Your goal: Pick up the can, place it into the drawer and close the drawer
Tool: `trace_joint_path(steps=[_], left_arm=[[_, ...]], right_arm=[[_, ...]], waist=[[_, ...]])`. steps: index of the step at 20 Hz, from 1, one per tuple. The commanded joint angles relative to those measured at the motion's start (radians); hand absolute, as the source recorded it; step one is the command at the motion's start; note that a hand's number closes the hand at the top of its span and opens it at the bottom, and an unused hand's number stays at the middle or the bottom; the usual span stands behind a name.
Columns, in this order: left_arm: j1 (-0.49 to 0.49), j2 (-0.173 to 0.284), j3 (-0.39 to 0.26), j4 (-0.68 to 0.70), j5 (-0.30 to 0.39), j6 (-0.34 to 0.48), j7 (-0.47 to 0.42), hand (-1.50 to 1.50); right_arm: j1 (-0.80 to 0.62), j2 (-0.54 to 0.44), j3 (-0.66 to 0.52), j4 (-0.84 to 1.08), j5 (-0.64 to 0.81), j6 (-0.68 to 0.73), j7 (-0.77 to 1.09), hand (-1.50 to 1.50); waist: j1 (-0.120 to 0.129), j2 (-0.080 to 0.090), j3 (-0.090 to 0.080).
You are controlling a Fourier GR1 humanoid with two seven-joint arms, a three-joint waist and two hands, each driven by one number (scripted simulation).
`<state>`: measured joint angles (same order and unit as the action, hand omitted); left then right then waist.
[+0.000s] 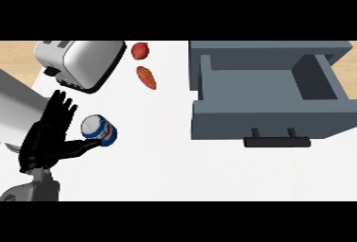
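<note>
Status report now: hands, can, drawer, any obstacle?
Left hand open beside the blue-and-white can, thumb touching it. Right hand not in view. Grey drawer open. Nothing between can and drawer.

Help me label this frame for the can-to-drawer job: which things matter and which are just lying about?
Part of the job:
- can, upright on the counter
- drawer, pulled open
- left robot hand, open, thumb by the can

Just lying about:
- toaster
- two reddish food items and
- counter
</note>
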<state>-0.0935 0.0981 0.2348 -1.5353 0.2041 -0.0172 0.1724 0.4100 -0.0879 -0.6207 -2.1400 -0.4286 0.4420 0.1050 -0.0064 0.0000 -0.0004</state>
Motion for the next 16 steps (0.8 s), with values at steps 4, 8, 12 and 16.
trace_joint_path(steps=[4,8,12,16], left_arm=[[-0.038,-0.02,0.012,0.213,-0.041,0.022,-0.171,-1.5],[-0.036,0.034,0.063,0.305,-0.014,-0.022,-0.251,-1.5],[-0.056,0.045,0.082,0.478,-0.023,-0.047,-0.367,-1.5],[-0.06,0.051,0.072,0.545,-0.042,-0.046,-0.417,-1.5]], right_arm=[[0.036,0.061,-0.021,-0.003,0.026,0.067,-0.037,-1.5],[0.001,0.018,-0.059,-0.016,-0.021,0.058,0.035,-1.5],[0.006,0.071,-0.053,-0.01,0.025,0.077,-0.008,-1.5],[-0.031,0.035,-0.078,0.016,-0.007,0.08,0.031,-1.5]], waist=[[-0.002,0.0,0.0],[0.001,0.0,0.0],[-0.001,0.001,0.0],[0.0,0.001,0.0]])
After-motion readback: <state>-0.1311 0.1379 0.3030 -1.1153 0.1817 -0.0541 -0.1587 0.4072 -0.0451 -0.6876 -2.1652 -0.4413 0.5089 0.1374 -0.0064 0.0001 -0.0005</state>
